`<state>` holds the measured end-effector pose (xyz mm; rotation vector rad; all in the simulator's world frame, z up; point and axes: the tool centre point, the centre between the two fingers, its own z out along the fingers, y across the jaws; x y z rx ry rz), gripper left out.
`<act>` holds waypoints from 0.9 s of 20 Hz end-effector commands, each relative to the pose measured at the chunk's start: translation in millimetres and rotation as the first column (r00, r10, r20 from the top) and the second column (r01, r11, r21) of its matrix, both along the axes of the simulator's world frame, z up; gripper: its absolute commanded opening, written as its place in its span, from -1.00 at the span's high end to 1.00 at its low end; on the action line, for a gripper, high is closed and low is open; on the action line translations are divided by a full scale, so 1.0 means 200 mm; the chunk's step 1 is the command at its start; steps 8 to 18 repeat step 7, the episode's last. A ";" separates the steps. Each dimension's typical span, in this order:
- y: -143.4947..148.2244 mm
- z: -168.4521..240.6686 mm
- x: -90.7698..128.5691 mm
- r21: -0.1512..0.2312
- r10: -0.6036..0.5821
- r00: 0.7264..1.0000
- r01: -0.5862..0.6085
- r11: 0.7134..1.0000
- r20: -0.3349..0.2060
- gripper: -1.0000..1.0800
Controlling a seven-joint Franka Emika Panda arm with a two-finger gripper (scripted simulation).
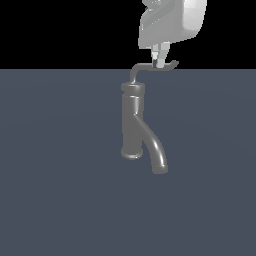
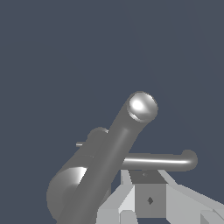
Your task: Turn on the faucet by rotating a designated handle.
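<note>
The faucet (image 1: 132, 122) stands upright on the bench (image 1: 60, 190), its spout (image 1: 156, 152) curving down toward the exterior view's right. The handle (image 1: 155, 68) juts from its top toward that same side, and the gripper (image 1: 159, 63) meets the rod from above. Whether the fingers (image 1: 161, 56) are clenched or released cannot be told.

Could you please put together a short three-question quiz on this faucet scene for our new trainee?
1. True or false: the tool is down at the handle.
2. Which part points down towards the floor: A) the handle, B) the spout, C) the collar?
3. Fill in: the handle rises from the ____ of the faucet.

Key: 1 true; 2 B; 3 top.
</note>
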<state>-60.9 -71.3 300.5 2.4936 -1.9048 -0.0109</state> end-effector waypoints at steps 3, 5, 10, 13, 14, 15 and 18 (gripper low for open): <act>-0.16 0.00 0.07 -0.002 -0.039 0.999 0.039 0.999 0.007 1.00; -0.19 0.00 0.09 -0.001 -0.043 0.999 0.043 0.999 0.008 1.00; -0.20 0.00 0.10 -0.001 -0.044 0.999 0.044 0.999 0.008 1.00; -0.20 0.00 0.10 -0.001 -0.044 0.999 0.044 0.999 0.008 1.00; -0.20 0.00 0.10 -0.001 -0.044 0.999 0.044 0.999 0.008 1.00; -0.20 0.00 0.10 -0.001 -0.044 0.999 0.044 0.999 0.008 1.00; -0.20 0.00 0.10 -0.001 -0.044 0.999 0.044 0.999 0.008 1.00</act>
